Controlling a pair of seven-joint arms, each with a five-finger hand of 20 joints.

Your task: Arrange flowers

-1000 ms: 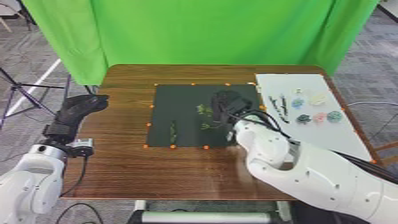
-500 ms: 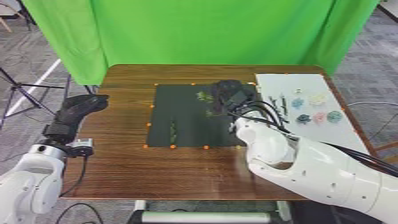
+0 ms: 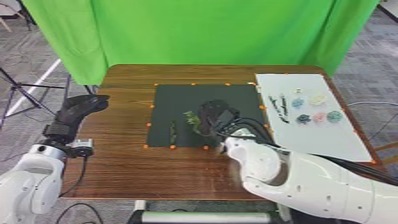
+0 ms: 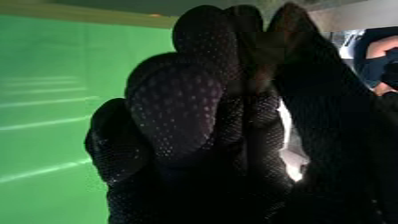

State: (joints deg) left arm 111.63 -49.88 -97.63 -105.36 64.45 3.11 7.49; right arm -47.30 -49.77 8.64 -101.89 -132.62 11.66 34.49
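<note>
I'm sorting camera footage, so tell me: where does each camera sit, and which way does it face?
Head view: on the robot's head, looking forward and down at the brown table; the left hand and right hand show.
Right wrist view: on the right arm's wrist, looking along the black glove towards the green curtain.
Shared: the right hand and the curtain.

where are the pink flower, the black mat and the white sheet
pink flower (image 3: 320,117), head view, middle of its bloom
black mat (image 3: 182,97), head view, bare far part
white sheet (image 3: 333,141), head view, bare near part
</note>
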